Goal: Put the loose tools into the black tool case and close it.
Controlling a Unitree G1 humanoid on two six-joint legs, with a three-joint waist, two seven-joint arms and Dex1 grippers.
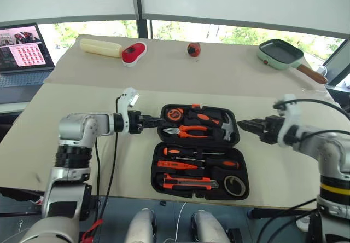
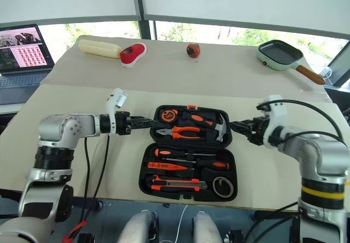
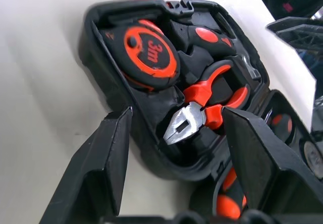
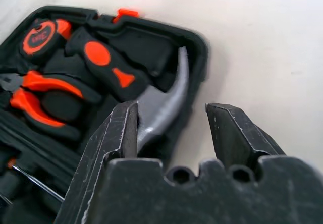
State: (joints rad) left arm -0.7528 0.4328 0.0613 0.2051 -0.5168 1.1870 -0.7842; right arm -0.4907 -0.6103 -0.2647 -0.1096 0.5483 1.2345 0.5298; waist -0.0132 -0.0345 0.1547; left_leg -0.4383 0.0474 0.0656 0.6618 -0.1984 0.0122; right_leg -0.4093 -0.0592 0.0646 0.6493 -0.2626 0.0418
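Lying open flat mid-table [image 1: 82, 100], black tool case [image 1: 200, 151] has orange-and-black tools [image 1: 188, 166] seated in its moulded slots. Left gripper [image 1: 156, 122] and right gripper [image 1: 245, 125] flank the far half, fingers spread, holding nothing.

The green frying pan [image 1: 280, 53] sits at the counter's [image 1: 82, 128] far right corner, brown handle toward the edge. Well left of it lies a small red round object [image 1: 193, 48] — further left, the red-and-white oval gadget [image 1: 134, 52] touches a pale yellow cylinder [image 1: 101, 47]. Beyond the counter's left edge — an open laptop [image 1: 23, 51].
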